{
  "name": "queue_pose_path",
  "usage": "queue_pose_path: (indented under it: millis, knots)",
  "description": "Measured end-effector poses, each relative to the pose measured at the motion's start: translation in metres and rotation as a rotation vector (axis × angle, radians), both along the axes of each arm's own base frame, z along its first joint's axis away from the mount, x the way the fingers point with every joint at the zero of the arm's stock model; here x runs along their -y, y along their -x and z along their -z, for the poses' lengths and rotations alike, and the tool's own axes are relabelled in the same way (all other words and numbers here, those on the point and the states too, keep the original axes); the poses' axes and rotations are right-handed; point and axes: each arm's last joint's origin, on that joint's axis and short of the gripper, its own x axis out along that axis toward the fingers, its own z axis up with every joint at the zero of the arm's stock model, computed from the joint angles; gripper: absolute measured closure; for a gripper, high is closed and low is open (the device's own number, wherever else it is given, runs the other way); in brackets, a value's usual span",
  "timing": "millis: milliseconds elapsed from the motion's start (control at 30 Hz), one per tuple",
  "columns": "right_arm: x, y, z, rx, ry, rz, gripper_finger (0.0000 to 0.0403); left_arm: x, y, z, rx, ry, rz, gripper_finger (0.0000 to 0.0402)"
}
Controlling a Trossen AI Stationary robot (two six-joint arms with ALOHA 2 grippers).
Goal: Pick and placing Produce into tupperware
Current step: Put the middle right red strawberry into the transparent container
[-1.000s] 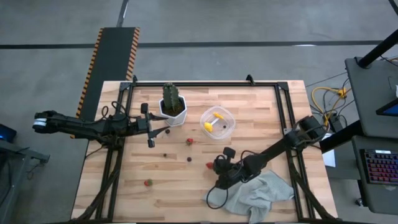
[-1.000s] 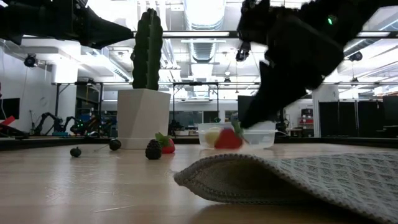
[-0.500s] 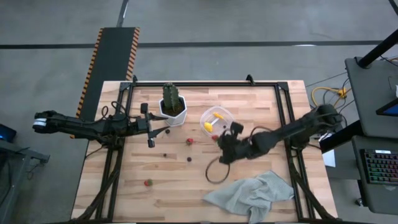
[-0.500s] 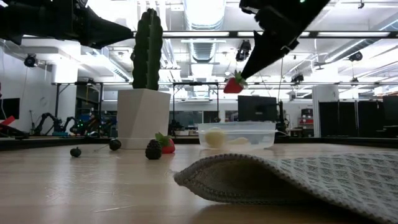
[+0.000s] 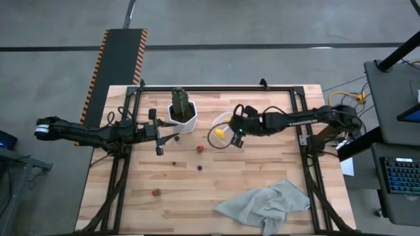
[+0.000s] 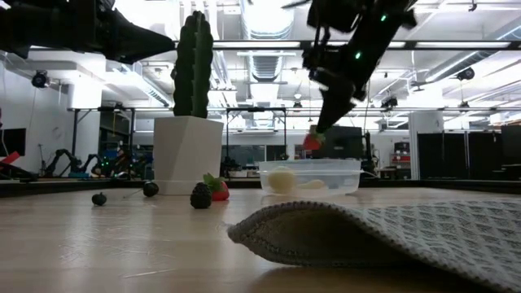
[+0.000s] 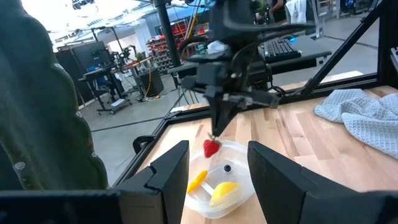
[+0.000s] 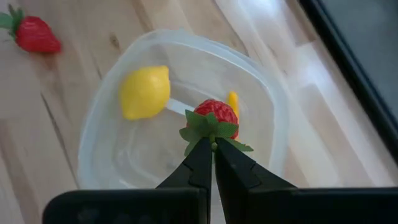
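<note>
The tupperware (image 8: 93, 134) is a clear, round-cornered container; it stands right of the white plant pot (image 5: 184, 117) and holds a lemon (image 8: 144, 92), a yellow piece (image 8: 232, 102) and a dark berry (image 7: 227, 168). Above it, my right gripper (image 8: 212, 149) is shut on a red strawberry (image 6: 312, 141). Another strawberry (image 5: 201, 149), a third (image 5: 156, 193) and small dark berries (image 5: 199, 168) lie on the table. My left gripper (image 5: 169, 137) stands open and level at the left, beside the pot, touching nothing. My right gripper pinches the strawberry's green leafy top (image 8: 211, 132) between the free ends of its two fingers (image 7: 216, 130). The fingers slant down, coming from the table's right side. The strawberry hangs below the fingertips, red body down, clear of the tupperware's rim (image 6: 309, 163) and over its inside.
A potted cactus (image 6: 194, 65) rises from the white pot just left of the tupperware. A crumpled grey cloth (image 5: 266, 204) lies at the near right. A black frame (image 5: 216, 88) runs along the table's far edge and sides.
My right gripper, still shut, has swung from beside the cloth toward the table's far edge and risen. The strawberry it holds has been lifted clear of the table and now hangs over the tupperware.
</note>
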Motion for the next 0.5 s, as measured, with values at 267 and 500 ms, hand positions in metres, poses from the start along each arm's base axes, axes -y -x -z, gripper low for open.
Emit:
queue_pose_path:
  millis: [267,500]
  knots:
    - [0.019,-0.013,0.018,0.004,-0.068,-0.039,0.0395,0.000,-0.003,0.004,-0.028,0.002,0.001,0.0251]
    - [0.032,-0.017,0.036,-0.046,-0.081,-0.036,0.0395,0.000,-0.006,0.007,-0.046,0.002,0.001,0.0251]
